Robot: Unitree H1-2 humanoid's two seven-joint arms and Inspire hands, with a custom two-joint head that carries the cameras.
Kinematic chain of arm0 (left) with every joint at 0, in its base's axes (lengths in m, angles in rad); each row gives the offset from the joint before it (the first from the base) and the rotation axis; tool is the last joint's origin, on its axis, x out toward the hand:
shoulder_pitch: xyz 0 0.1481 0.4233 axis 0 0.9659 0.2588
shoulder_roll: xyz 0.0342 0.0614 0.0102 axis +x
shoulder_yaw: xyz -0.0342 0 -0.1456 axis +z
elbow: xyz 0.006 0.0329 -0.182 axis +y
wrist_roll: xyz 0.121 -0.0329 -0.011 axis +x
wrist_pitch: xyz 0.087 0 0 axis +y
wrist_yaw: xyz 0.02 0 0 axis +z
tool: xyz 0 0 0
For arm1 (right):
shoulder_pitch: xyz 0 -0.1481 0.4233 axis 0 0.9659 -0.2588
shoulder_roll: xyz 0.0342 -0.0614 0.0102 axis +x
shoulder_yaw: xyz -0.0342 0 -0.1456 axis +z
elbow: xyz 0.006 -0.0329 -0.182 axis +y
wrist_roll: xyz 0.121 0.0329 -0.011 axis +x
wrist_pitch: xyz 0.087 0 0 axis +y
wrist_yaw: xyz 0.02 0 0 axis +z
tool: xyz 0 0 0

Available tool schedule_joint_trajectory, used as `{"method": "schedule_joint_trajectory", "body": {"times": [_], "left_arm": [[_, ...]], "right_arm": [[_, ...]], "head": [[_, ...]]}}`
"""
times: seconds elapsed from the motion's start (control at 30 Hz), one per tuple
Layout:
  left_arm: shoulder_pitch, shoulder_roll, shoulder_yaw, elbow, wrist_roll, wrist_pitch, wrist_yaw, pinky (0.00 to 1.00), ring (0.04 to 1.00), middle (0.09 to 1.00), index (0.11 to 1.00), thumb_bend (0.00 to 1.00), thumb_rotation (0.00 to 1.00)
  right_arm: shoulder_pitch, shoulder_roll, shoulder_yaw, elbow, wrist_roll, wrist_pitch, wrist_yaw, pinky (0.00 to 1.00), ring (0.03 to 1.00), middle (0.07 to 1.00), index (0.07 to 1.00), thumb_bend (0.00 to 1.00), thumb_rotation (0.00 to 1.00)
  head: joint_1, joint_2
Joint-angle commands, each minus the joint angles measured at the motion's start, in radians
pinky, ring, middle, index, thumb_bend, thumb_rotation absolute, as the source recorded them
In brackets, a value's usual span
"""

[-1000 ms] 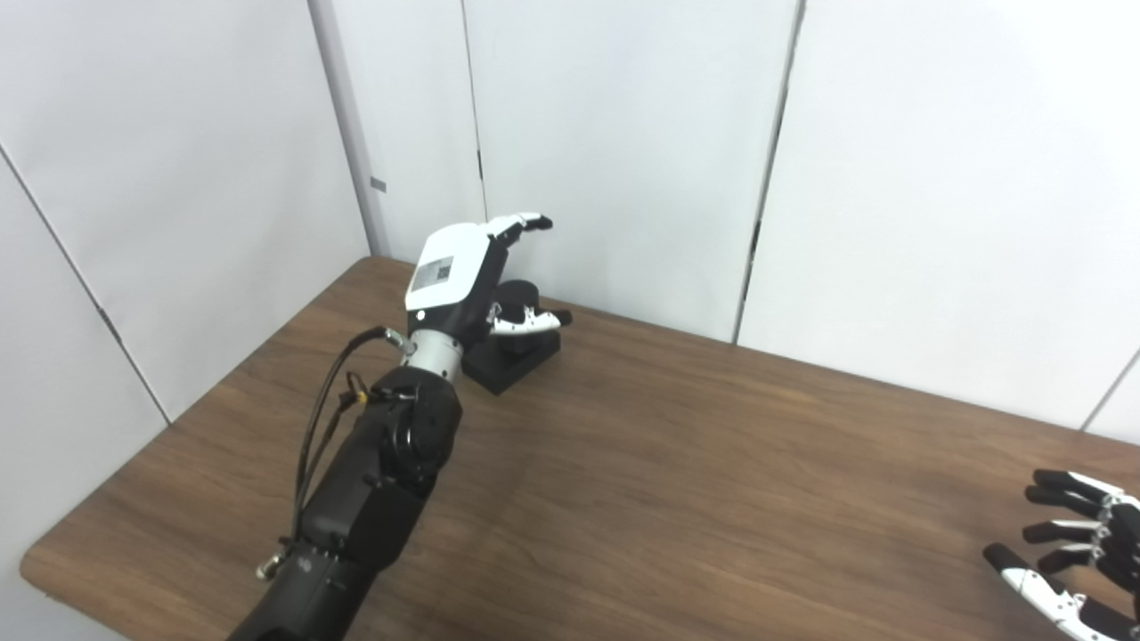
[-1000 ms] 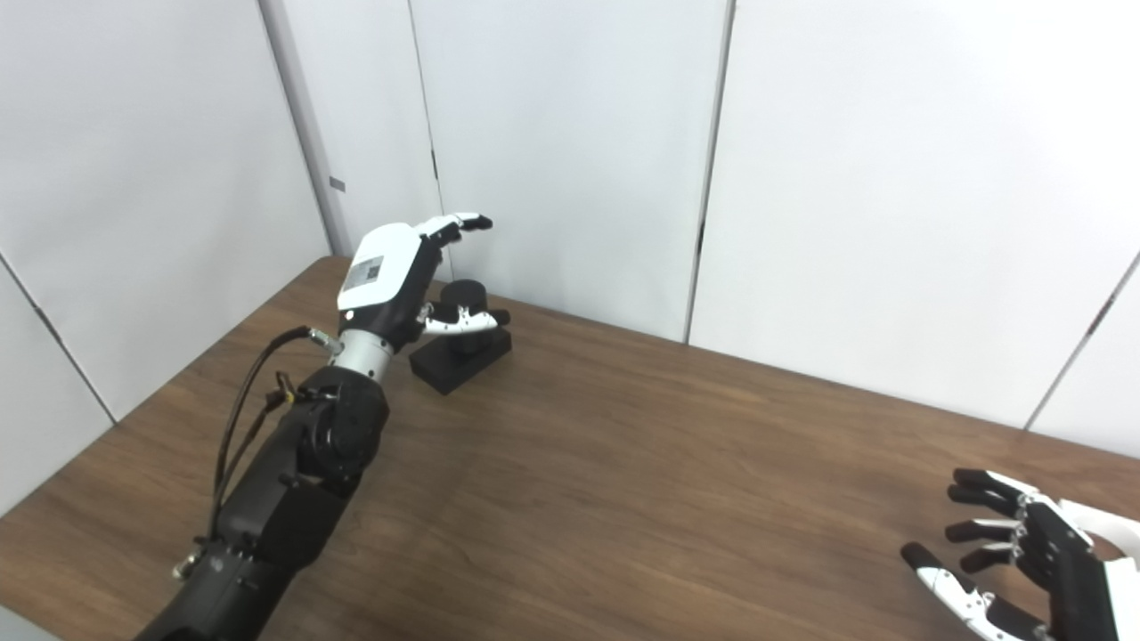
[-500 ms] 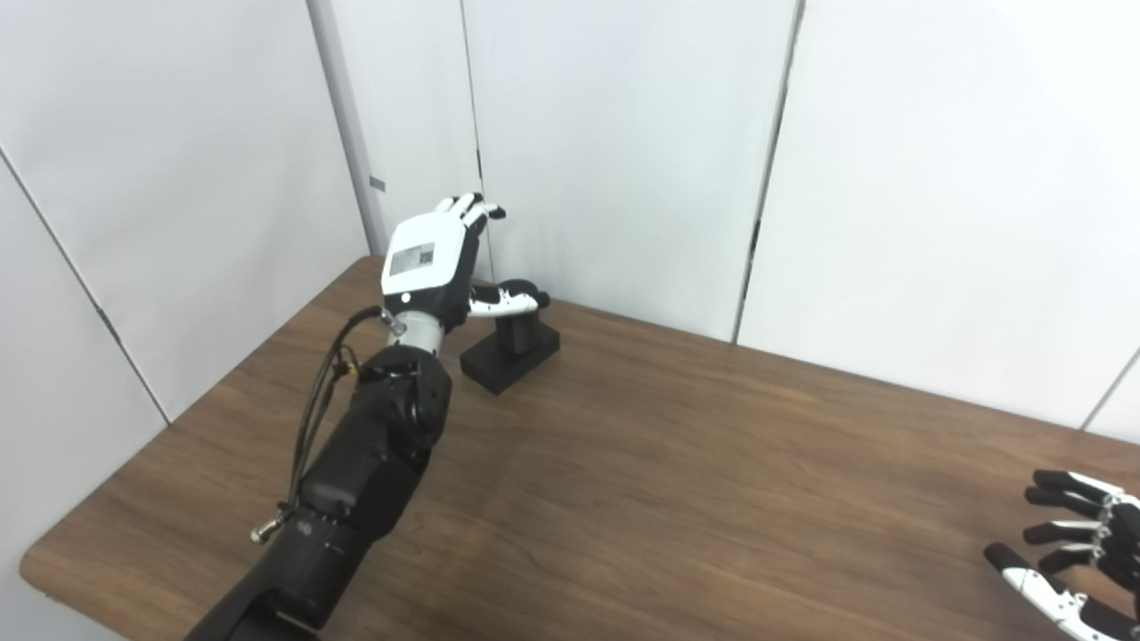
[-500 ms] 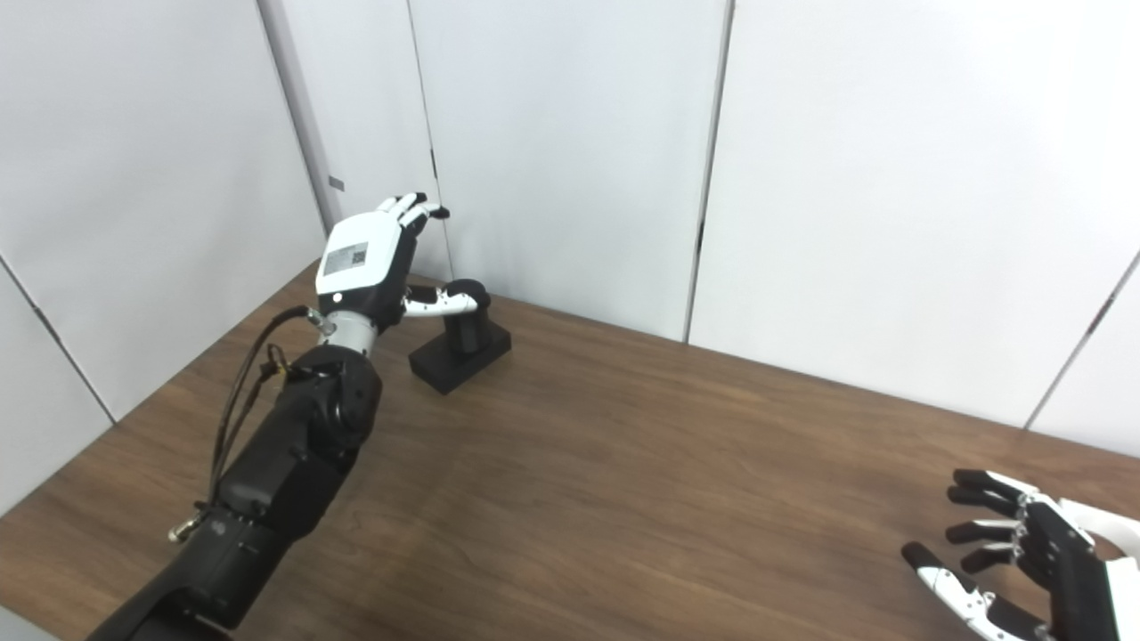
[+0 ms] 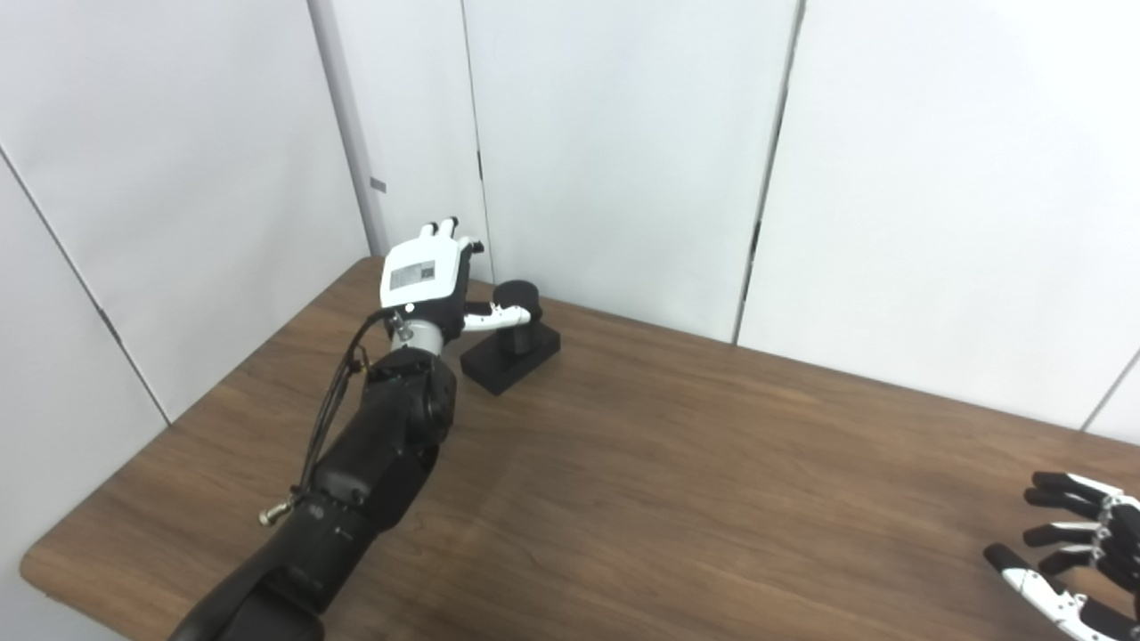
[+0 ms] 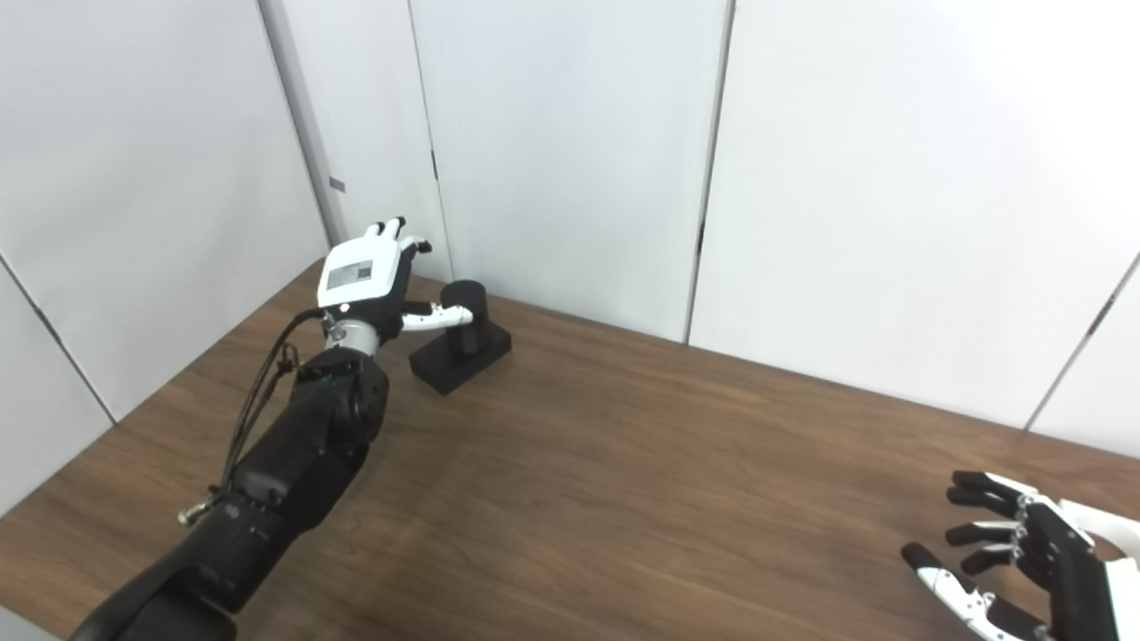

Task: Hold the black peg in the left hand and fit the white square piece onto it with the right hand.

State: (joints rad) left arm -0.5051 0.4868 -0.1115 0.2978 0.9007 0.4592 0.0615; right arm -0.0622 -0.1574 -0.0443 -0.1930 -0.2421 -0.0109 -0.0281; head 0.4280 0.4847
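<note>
A: Where does the black cylindrical peg on its flat square black base (image 6: 467,331) stand?

B: Upright on the dark brown wood-grain table (image 6: 623,481), at its far left part, near the white panelled wall (image 6: 570,151).

A: And the left hand (image 6: 367,278)?

B: Just left of the peg, white back facing the camera, fingers spread and pointing up, holding nothing. Its thumb reaches across in front of the cylinder; whether it touches, I cannot tell.

A: The right hand (image 6: 1024,556)?

B: Well apart from the peg, at the table's near right edge, black fingers (image 6: 975,499) apart and curled toward the peg, empty.
</note>
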Motion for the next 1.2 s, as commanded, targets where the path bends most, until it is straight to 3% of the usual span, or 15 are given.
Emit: {"method": "schedule_joint_trajectory", "body": {"times": [0.0,0.27,0.43,0.57,0.7,0.9,1.17], "left_arm": [[-0.061,0.042,0.004,-0.004,0.015,0.008,-0.002,0.84,1.000,1.000,0.821,1.00,0.76],[-0.063,0.041,-0.004,0.037,-0.015,0.002,-0.005,0.88,1.000,1.000,0.811,1.00,0.77],[-0.067,0.035,-0.010,0.059,-0.032,0.002,-0.019,0.92,1.000,1.000,0.768,1.00,0.75],[-0.079,0.035,-0.026,0.074,-0.005,0.010,-0.097,0.95,1.000,1.000,0.773,1.00,0.74],[-0.094,0.031,-0.038,0.098,-0.019,0.009,-0.112,0.96,1.000,1.000,0.790,1.00,0.69],[-0.112,0.029,-0.062,0.140,-0.021,0.007,-0.111,0.93,1.000,0.998,0.790,1.00,0.67],[-0.109,0.027,-0.082,0.171,-0.043,0.007,-0.120,0.97,1.000,1.000,0.783,1.00,0.61]], "right_arm": [[-0.024,-0.006,-0.004,-0.033,0.006,-0.026,-0.005,0.37,0.524,0.658,0.664,0.51,0.06],[-0.019,-0.004,-0.003,-0.047,0.006,-0.013,-0.002,0.37,0.529,0.661,0.665,0.51,0.06],[-0.018,-0.002,-0.004,-0.055,0.004,-0.009,-0.003,0.38,0.529,0.660,0.668,0.51,0.01],[-0.014,-0.001,-0.006,-0.070,0.010,0.005,0.000,0.38,0.535,0.666,0.674,0.50,0.00],[-0.011,-0.003,-0.008,-0.080,0.021,0.009,0.004,0.39,0.546,0.673,0.682,0.50,0.00],[-0.010,-0.007,-0.006,-0.088,0.011,0.012,0.001,0.40,0.542,0.673,0.682,0.50,0.00],[-0.008,-0.009,-0.006,-0.107,0.012,0.032,0.004,0.41,0.552,0.679,0.688,0.50,0.00]], "head": [[-0.003,0.003],[-0.009,0.008],[-0.014,0.012],[-0.015,0.015],[-0.018,0.018],[-0.016,0.022],[-0.016,0.029]]}}
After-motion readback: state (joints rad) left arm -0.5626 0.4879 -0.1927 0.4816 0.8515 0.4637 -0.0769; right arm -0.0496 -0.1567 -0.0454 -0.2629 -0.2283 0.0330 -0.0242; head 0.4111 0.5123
